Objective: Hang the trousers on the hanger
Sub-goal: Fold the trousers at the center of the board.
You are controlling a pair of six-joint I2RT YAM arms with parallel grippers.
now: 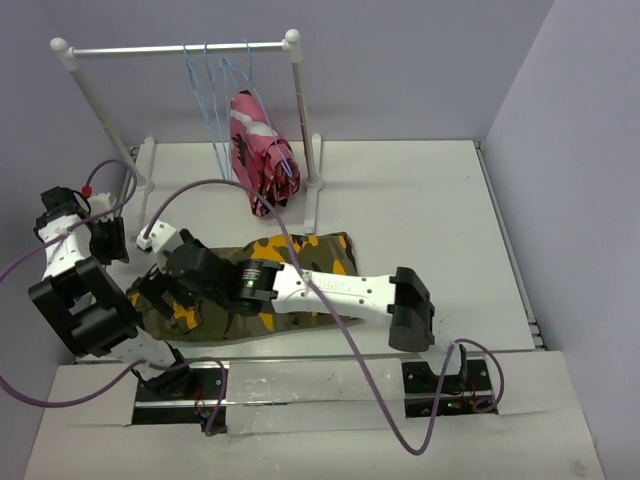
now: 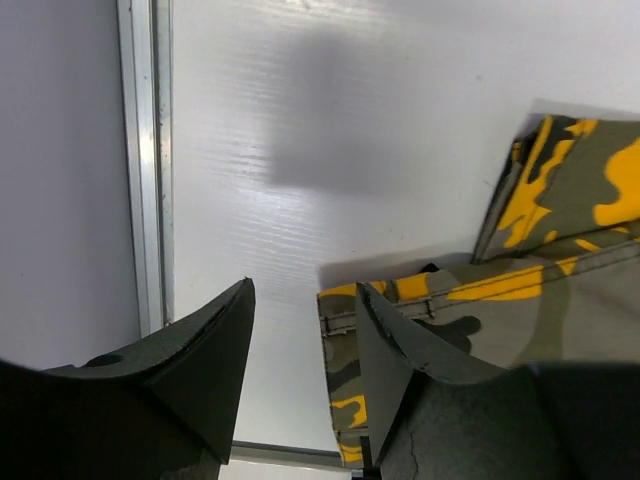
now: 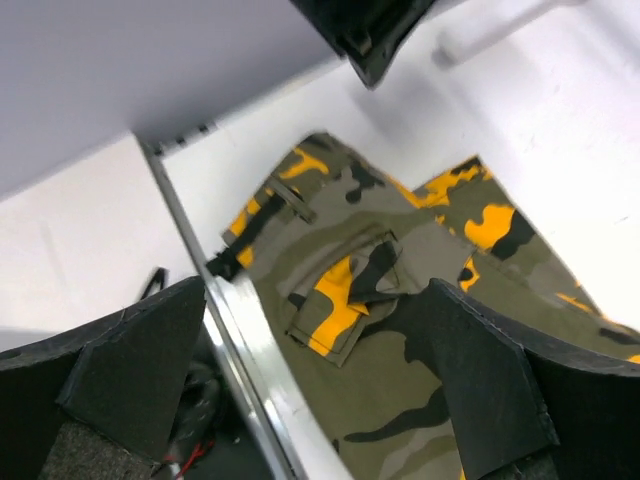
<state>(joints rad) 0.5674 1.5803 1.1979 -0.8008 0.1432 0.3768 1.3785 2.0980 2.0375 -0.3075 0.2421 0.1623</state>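
The olive camouflage trousers with black and orange-yellow patches lie flat on the table near its front edge. My right gripper hangs open over their left end, above a flap pocket, with nothing between its fingers. My left gripper is open and empty over bare table just left of the trousers' edge, its midpoint beside the cloth. Several light-blue wire hangers hang on the rail at the back, far from both grippers.
The white rail stand stands at the back left. A pink, white and black camouflage garment hangs from it. A metal strip marks the table's front edge, another its left edge by the wall. Purple cables loop over the front.
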